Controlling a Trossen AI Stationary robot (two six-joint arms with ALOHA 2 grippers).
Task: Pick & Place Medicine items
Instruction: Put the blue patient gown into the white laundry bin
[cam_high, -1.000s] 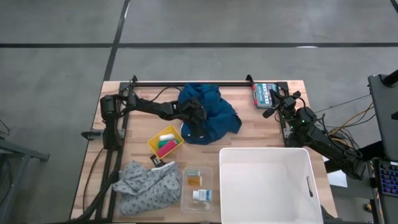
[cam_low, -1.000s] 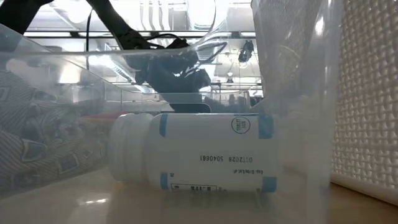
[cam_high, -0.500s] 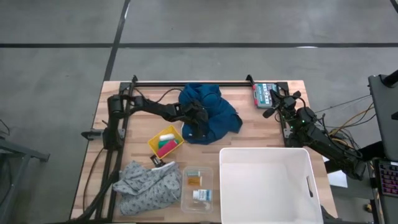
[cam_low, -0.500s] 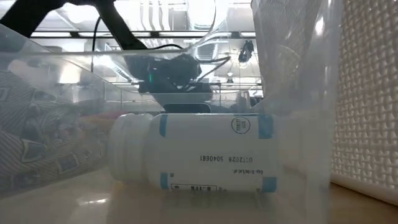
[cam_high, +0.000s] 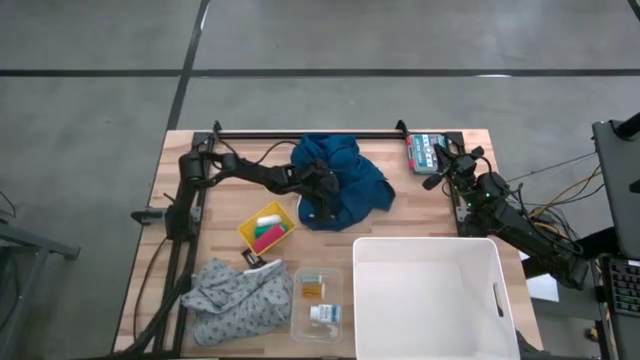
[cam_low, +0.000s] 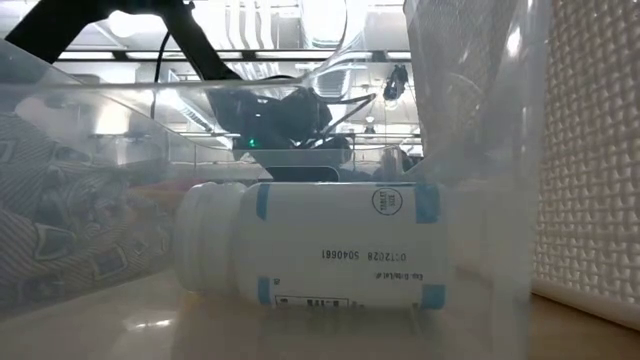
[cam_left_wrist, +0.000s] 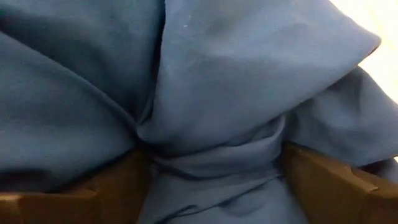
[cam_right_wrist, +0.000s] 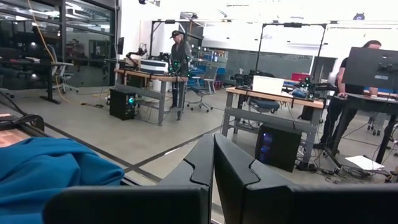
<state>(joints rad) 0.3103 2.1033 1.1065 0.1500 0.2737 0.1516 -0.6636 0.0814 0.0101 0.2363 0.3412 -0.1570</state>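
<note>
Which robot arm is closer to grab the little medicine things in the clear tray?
Probably the left. The left gripper is busy pinching the blue cloth, near the clear tray with the orange bottle and white bottle. The right gripper waits at the far corner.

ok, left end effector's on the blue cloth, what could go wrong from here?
1. The left end effector pinches the blue cloth; pulling it could sweep the yellow bin beside it.
2. The white bottle and orange bottle sit in the clear tray, untouched; time goes on cloth, not medicine.
</note>
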